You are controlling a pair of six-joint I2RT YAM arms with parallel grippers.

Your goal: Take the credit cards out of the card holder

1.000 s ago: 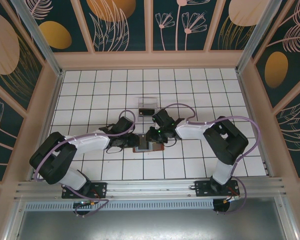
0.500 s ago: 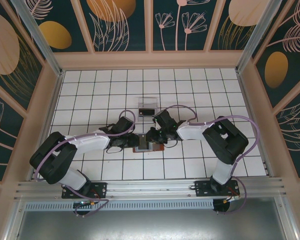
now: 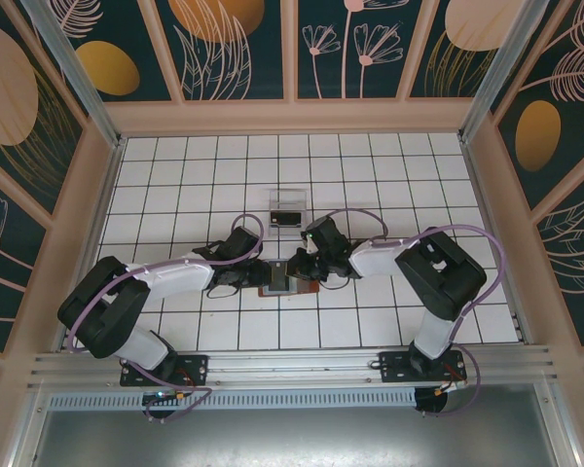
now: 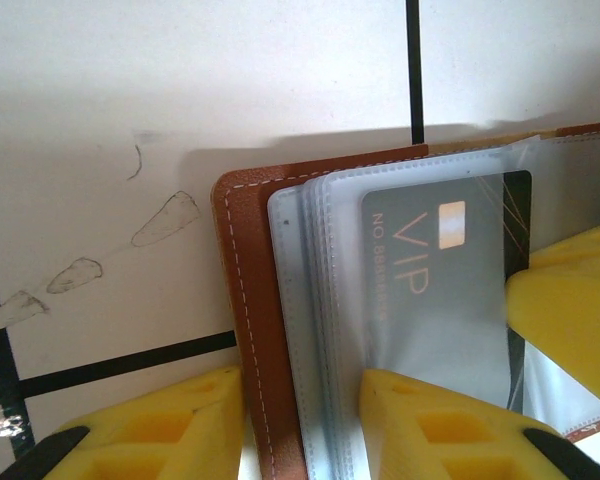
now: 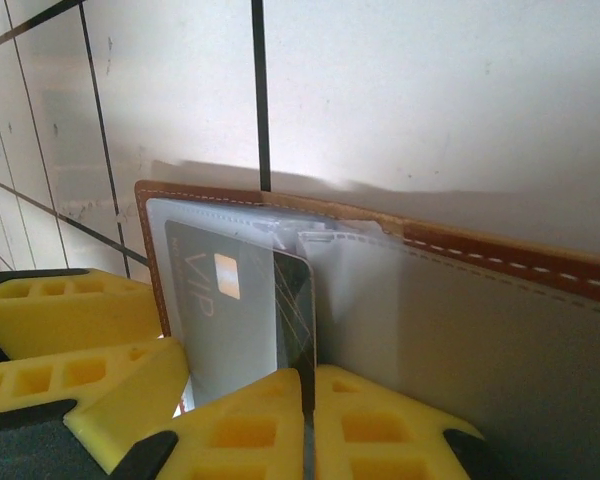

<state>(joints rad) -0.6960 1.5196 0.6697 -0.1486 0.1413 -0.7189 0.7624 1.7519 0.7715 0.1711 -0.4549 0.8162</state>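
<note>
Anchoring the job from the left, the left gripper (image 4: pixel 300 395) has its yellow fingers (image 4: pixel 170 425) parted astride the stitched left edge of the card holder (image 4: pixel 248 300), seemingly to keep the open brown wallet from sliding on the tabletop (image 4: pixel 180 90). Just right of that, a grey credit card (image 4: pixel 435 280) marked VIP sits in a clear sleeve (image 4: pixel 310 300), its right end apparently free of the plastic. The right gripper (image 5: pixel 308 400) is pressed together on that edge, a pinch that looks meant to draw the card sideways out. The tabletop is white, gridded with dark lines and faintly scuffed. A clear plastic tray (image 3: pixel 287 197) waits just beyond the holder, likely for freed cards. Pale wooden framing (image 3: pixel 292 115) and dark botanical panels (image 3: pixel 234 49) wall in the cell.
</note>
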